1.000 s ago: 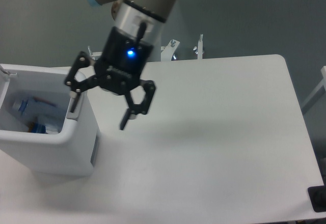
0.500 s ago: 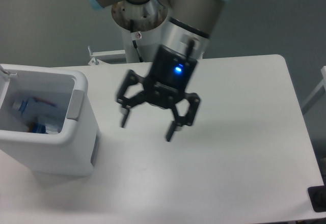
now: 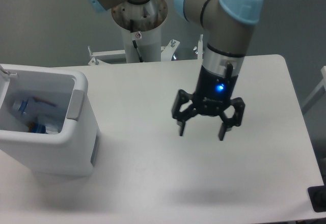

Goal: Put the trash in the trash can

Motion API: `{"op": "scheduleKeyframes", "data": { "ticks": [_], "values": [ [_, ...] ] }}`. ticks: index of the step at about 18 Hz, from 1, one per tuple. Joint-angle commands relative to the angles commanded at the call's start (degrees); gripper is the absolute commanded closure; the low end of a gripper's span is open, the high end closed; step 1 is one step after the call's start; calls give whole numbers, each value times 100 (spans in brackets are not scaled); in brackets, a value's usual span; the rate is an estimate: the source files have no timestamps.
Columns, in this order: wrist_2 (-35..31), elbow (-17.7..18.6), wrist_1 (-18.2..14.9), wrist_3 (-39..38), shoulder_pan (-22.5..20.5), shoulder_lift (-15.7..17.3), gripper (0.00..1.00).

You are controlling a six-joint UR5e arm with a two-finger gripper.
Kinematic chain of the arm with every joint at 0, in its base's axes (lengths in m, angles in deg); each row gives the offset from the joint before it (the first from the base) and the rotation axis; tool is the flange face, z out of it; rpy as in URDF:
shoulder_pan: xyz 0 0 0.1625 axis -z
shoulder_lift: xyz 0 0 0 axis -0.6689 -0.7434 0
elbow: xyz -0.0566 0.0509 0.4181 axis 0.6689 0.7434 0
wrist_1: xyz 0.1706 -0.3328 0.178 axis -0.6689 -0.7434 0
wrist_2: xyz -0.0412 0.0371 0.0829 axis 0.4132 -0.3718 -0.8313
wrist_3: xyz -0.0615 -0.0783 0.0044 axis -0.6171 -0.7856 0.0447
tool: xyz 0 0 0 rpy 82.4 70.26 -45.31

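No text, label, brand name or number could be read anywhere in the view. The crushed clear plastic bottle (image 3: pixel 23 107) lying inside the white boxy plastic trash can (image 3: pixel 76 147) carried red and blue markings, but they were too small and blurred to make out as words. The black two-finger gripper (image 3: pixel 201 132) showed only a small blue indicator light on its body, with no legible marking beside it.

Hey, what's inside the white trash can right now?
Inside the trash can lies clear crumpled plastic with blue and red bits, near the bottom. The near wall hides the rest, so I can't count the pieces.
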Motion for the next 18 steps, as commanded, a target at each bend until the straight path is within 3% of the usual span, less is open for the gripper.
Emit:
{"op": "scheduleKeyframes", "data": {
  "ticks": [6, 9, 15, 18],
  "values": [
    [-669, 62, -44, 334, 26, -88, 0],
    [-1003, -35, -412, 571, 62, -194, 0],
    [-1478, -35, -905, 2037, 97, -185, 0],
    [-1548, -26, -923, 2469, 114, -150, 0]
  ]
}}
